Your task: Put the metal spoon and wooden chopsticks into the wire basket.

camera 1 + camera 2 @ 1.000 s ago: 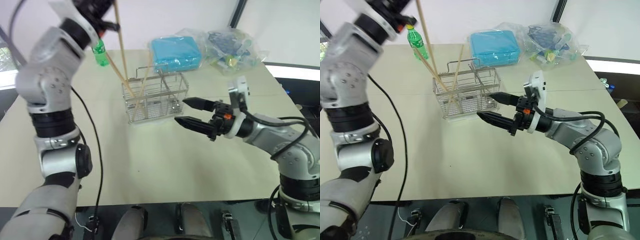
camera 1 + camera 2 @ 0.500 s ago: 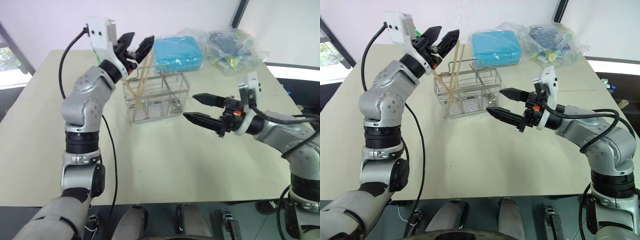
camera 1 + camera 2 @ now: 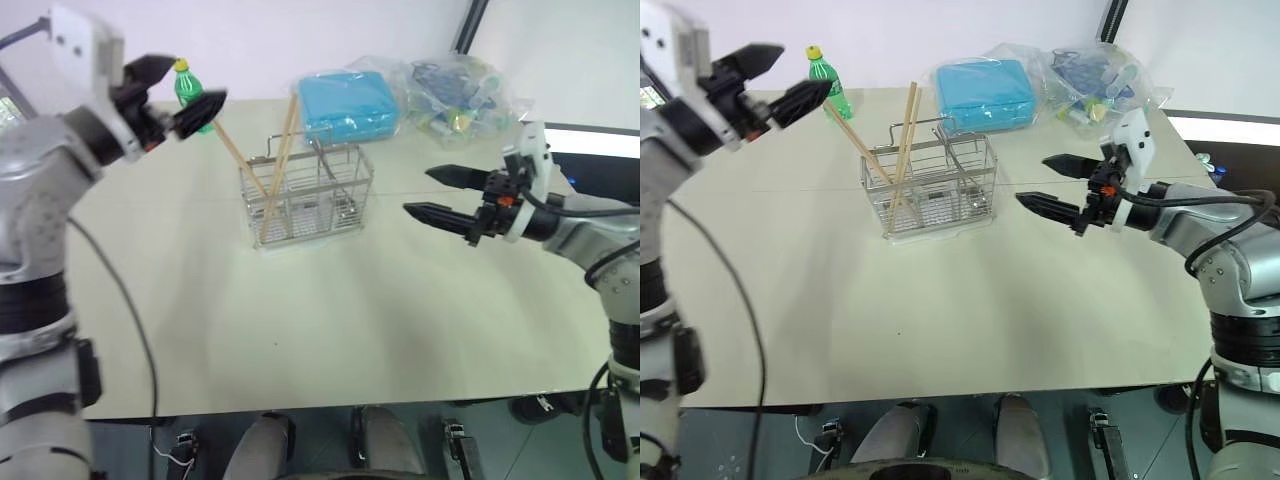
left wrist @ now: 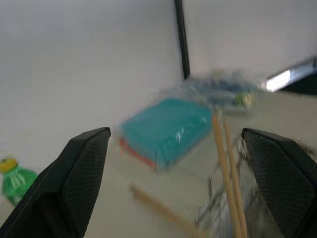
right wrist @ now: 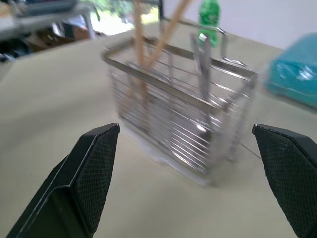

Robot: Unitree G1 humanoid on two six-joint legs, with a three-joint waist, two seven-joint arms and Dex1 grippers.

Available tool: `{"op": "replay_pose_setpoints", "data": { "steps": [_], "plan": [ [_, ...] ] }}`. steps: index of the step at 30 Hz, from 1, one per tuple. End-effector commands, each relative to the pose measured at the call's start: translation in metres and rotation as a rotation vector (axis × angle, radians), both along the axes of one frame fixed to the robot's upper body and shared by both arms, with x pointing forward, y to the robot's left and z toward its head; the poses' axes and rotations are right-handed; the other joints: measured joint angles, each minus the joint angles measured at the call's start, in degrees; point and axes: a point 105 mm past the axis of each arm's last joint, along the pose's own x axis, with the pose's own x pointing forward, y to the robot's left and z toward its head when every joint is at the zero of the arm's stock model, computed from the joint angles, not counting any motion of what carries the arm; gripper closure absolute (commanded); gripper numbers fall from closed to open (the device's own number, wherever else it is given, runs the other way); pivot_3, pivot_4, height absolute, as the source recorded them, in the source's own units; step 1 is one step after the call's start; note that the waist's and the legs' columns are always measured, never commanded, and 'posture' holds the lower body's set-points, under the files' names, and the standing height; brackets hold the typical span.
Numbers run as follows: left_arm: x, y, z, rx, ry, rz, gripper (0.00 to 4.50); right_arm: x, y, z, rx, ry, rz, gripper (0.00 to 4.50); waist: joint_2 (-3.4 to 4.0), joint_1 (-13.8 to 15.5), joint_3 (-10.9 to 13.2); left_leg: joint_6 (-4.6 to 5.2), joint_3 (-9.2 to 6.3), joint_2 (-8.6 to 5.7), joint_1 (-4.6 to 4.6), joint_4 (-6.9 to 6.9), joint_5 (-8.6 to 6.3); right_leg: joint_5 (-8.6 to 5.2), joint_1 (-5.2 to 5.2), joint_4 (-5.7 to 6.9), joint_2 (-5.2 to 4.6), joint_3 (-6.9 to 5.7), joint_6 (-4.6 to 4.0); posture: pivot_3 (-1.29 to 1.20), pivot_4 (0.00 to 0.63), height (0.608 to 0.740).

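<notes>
Wire basket standing on the beige worktop, toward the far middle. Three wooden chopsticks upright in its left compartment: two leaning together, tips well above the rim, one slanting out to the far left. Metal spoon standing in the right compartment, handle up.

Left tool raised at far left, well apart from the basket and higher than its rim; fingers spread wide, nothing between them. Slanted chopstick's upper end near the lower finger; contact not discernible.

Right tool hovering above the worktop to the right of the basket, apart from it, fingers pointing toward it; spread wide, empty.

Green plastic bottle with yellow cap standing far left, behind the left tool. Blue box beyond the basket; clear plastic bag of assorted items to its right.

No legible writing, brand or label on any item.
</notes>
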Motion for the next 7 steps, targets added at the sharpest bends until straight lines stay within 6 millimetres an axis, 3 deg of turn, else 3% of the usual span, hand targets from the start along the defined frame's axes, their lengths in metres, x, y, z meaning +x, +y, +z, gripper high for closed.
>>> {"op": "replay_pose_setpoints", "data": {
  "steps": [1, 7],
  "plan": [
    [-0.023, 0.011, 0.002, 0.104, -0.005, -0.033, 0.02, 0.004, -0.006, 0.012, -0.043, -0.057, 0.016, 0.06, 0.05, 0.1, 0.03, 0.01, 0.0, 0.0, 0.0, 0.01, -0.01, 0.0, 0.01, 0.0, -0.01, 0.0, 0.0, 0.0, 0.15, 0.729],
    [-0.038, 0.026, -0.013, 0.182, 0.031, 0.008, 0.02, 0.008, 0.003, 0.012, -0.056, -0.051, 0.081, 0.06, 0.1, -0.07, 0.08, 0.06, -0.05, 0.01, -0.01, -0.01, -0.04, 0.0, 0.03, -0.05, -0.03, 0.0, -0.01, 0.0, 0.15, 0.729]
  ]
}}
